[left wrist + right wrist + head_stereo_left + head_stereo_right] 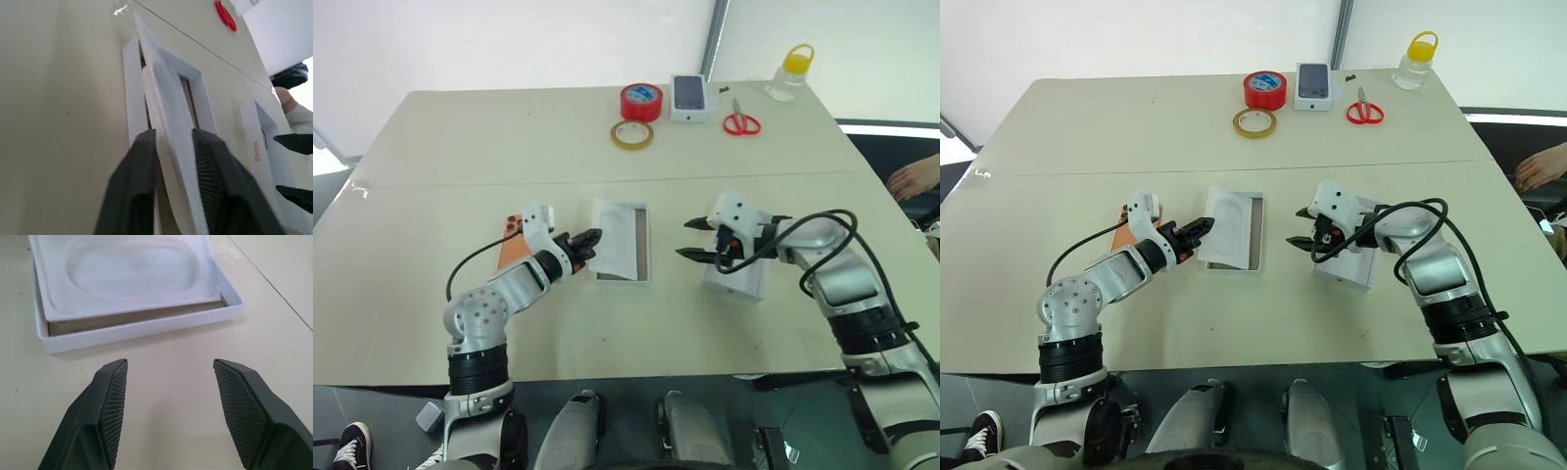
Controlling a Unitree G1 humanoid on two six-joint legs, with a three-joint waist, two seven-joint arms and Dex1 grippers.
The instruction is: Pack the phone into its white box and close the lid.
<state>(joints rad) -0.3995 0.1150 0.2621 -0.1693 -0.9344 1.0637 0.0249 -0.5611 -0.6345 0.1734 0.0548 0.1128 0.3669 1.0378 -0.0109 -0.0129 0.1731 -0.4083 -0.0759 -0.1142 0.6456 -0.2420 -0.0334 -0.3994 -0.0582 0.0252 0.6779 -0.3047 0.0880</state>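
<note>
You have left end effector (590, 238), fingers apart, straddling insert sheet (619, 235) tilted in white box (641, 276); phone (512, 240) lies behind left arm; right end effector (693, 239) gapes empty over lid (740, 284).

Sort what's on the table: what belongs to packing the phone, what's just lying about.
For the job: phone, white box, insert sheet lying in it between the left gripper fingers, lid under the right gripper.

Lying about: red tape, tan tape, scissors, bottle, small phone box.
</note>
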